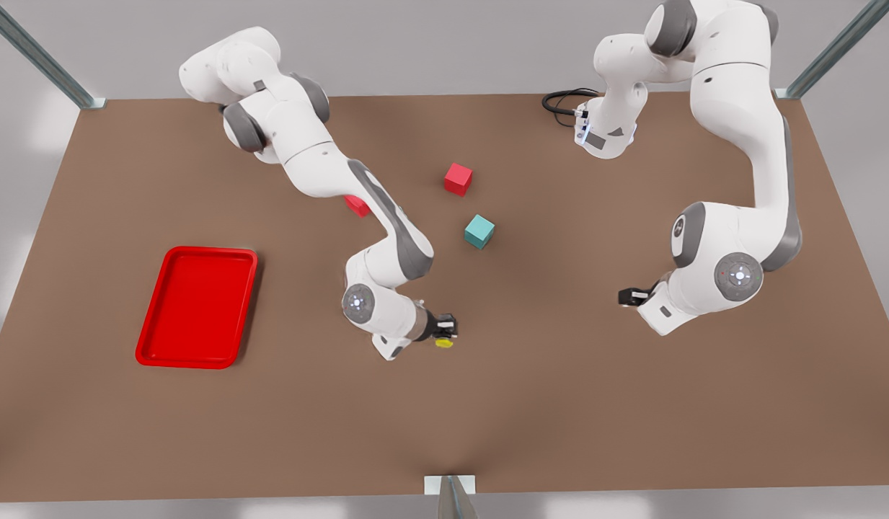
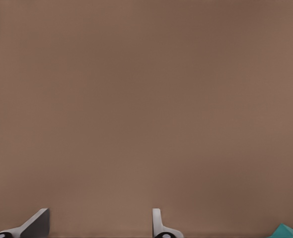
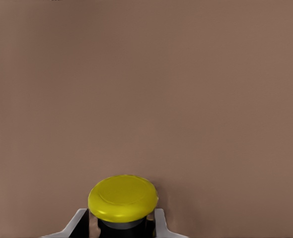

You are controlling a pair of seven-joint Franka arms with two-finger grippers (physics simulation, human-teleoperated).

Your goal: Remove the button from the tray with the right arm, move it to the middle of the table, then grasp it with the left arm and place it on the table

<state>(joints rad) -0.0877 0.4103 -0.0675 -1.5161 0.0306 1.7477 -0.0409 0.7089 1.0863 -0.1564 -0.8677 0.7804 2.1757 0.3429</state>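
Fingers (image 3: 159, 223) of the right gripper (image 1: 445, 330) are pinching the button (image 1: 444, 343) over the table (image 1: 545, 404), near the middle, well right of the red tray (image 1: 150, 339). The left gripper (image 1: 628, 296) is waiting on the front view's right, its fingers (image 2: 156, 220) spread apart around nothing, well away from the teal cube (image 1: 479, 231).

Right gripper (image 1: 445, 329) low at six o'clock, fingers clamped; left gripper (image 1: 626, 296) waits at three o'clock, fingers spread.
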